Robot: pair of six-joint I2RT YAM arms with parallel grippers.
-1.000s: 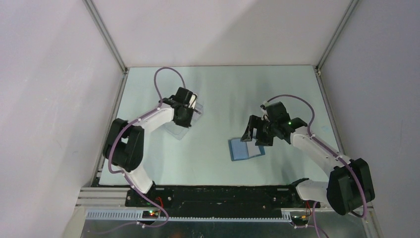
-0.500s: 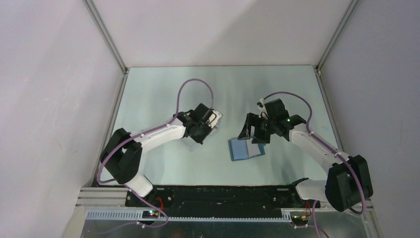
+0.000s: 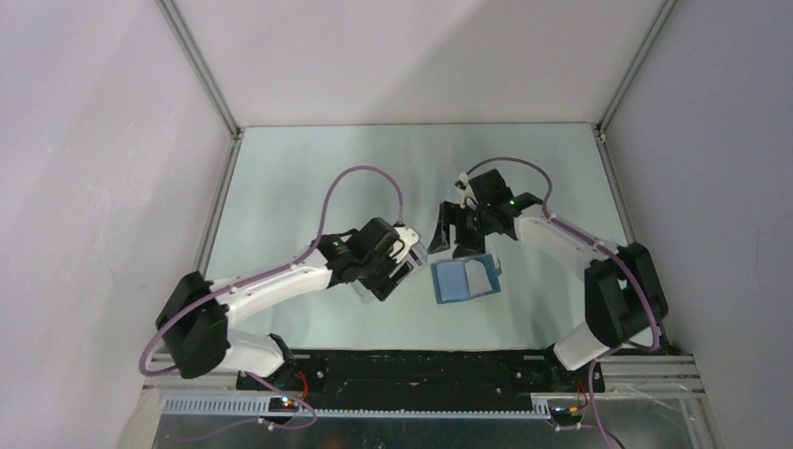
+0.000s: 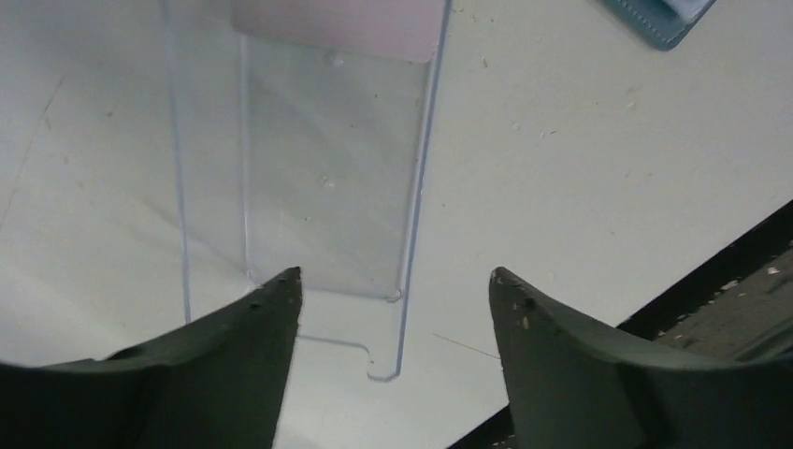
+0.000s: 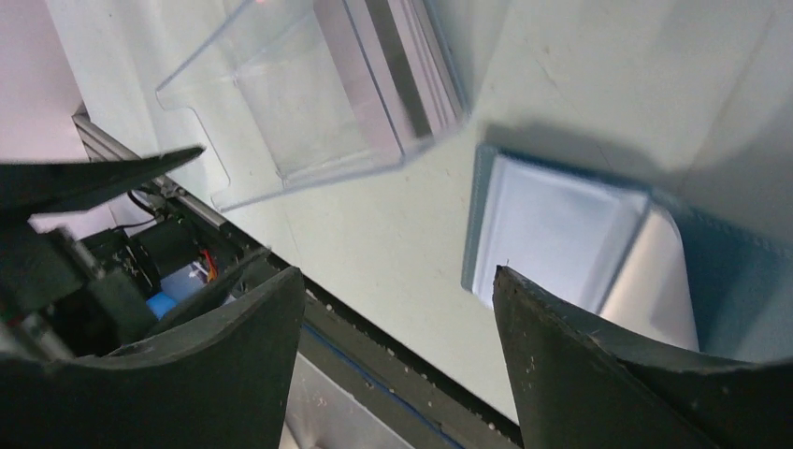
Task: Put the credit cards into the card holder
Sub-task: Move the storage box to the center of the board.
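Note:
The teal-blue card holder (image 3: 455,282) (image 5: 552,229) lies open on the table, with a whitish card (image 3: 481,274) (image 5: 655,281) on its right half. More credit cards (image 5: 407,65) (image 4: 337,23) stand stacked inside a clear plastic box (image 3: 374,288) (image 4: 318,168) just left of the holder. My left gripper (image 3: 409,265) (image 4: 393,281) is open at the box's near corner and grips nothing. Over the holder's far edge hovers my right gripper (image 3: 454,241) (image 5: 397,271), also open and empty. Only a corner of the holder (image 4: 659,19) shows in the left wrist view.
The black base rail (image 3: 421,367) runs along the table's near edge, close below the holder and box. Pale walls and metal frame posts (image 3: 201,70) enclose the table on three sides.
My left arm swung right toward the card holder, the clear box came along with it, and its jaws have opened. My right gripper shifted up and left, off the holder's right side.

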